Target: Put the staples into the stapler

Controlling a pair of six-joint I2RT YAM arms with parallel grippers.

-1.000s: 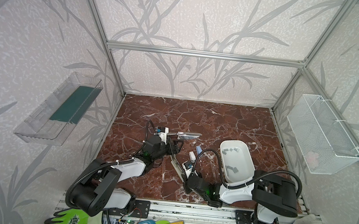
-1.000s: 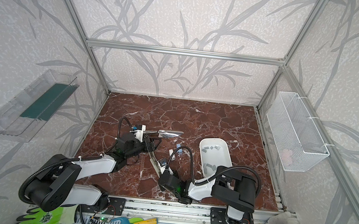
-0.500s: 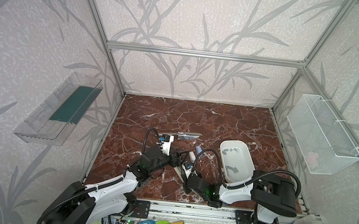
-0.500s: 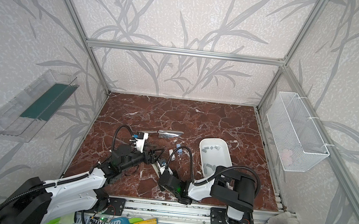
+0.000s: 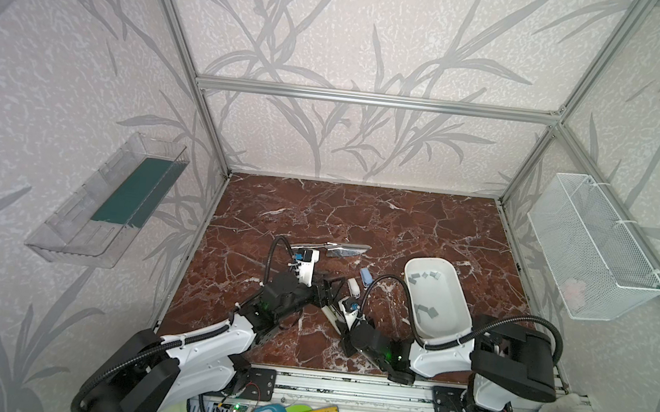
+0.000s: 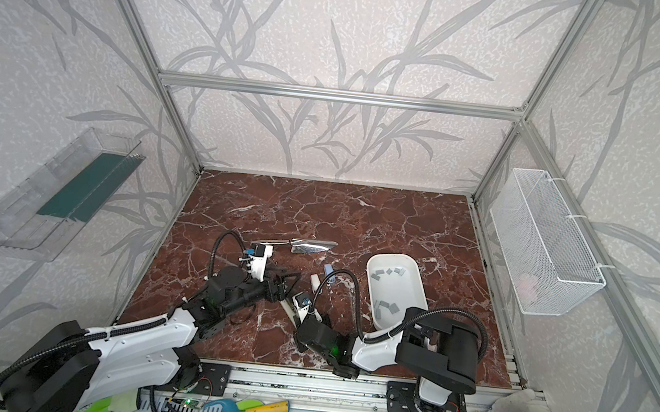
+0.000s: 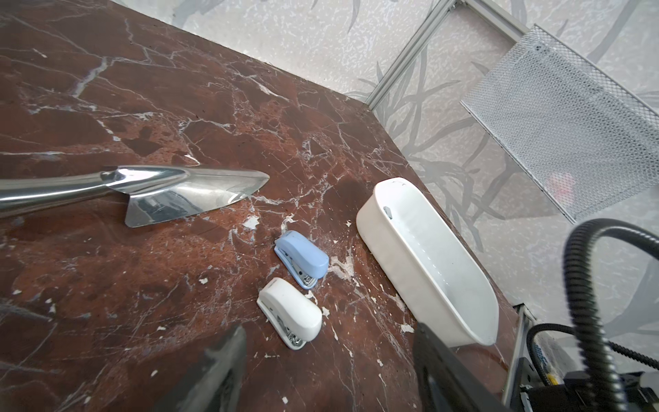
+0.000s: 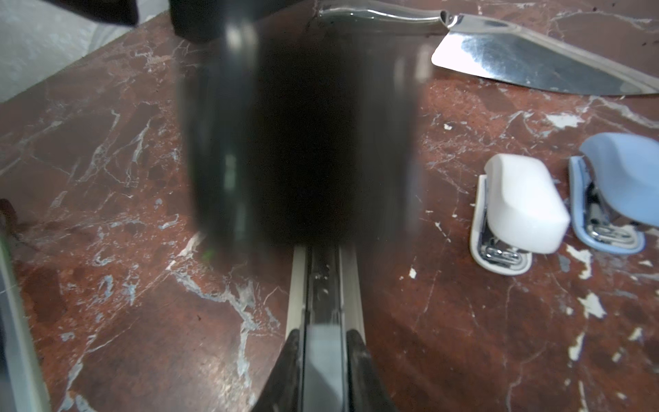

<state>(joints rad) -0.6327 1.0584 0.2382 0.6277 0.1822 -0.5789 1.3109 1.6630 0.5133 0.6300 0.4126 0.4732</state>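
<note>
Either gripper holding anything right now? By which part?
Right fingers grip the long stapler by the sides of its near end. Left gripper is open, empty.

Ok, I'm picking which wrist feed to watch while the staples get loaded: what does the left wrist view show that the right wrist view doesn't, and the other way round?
Only the left wrist view: the white tub with one grey staple strip visible inside, and the wire mesh basket on the wall.

Only the right wrist view: the long open stapler between the fingers of the right gripper, its far end hidden by a dark blurred shape.

Both: the white mini stapler, the blue mini stapler and the silver cake server.
</note>
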